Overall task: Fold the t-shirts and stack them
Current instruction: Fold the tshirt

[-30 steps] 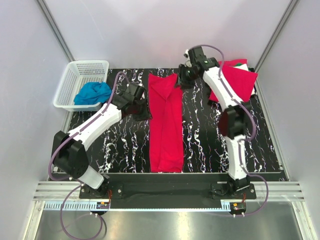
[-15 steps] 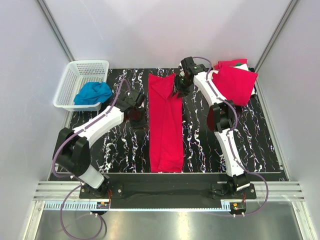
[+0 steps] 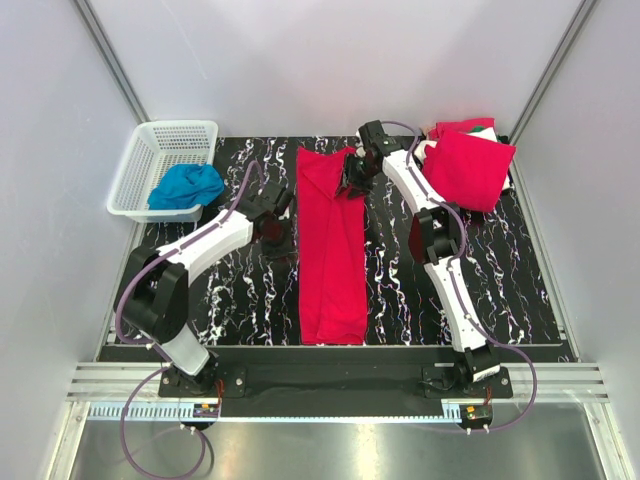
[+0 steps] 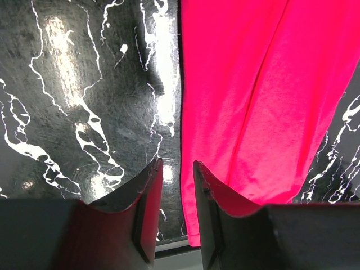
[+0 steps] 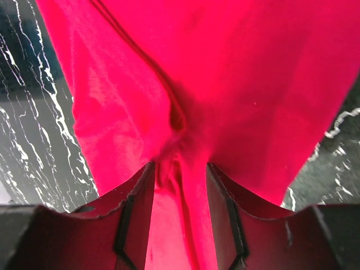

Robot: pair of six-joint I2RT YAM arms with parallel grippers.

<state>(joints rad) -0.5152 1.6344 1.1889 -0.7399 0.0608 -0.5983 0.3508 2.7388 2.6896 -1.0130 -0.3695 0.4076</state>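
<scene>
red cotton, folded into one long t-shirt, lies lengthwise down the middle of the marbled table. the left gripper, jaws narrowly parted and empty, has the shirt's left edge running through its gap. the right gripper, jaws wider apart, straddles a puckered ridge of cloth near the shirt's far right corner; no pinch shows. only the top view shows the folded stack at the table's far right corner and the basket at its far left. a bit of white and green barely peeks out behind the stack.
</scene>
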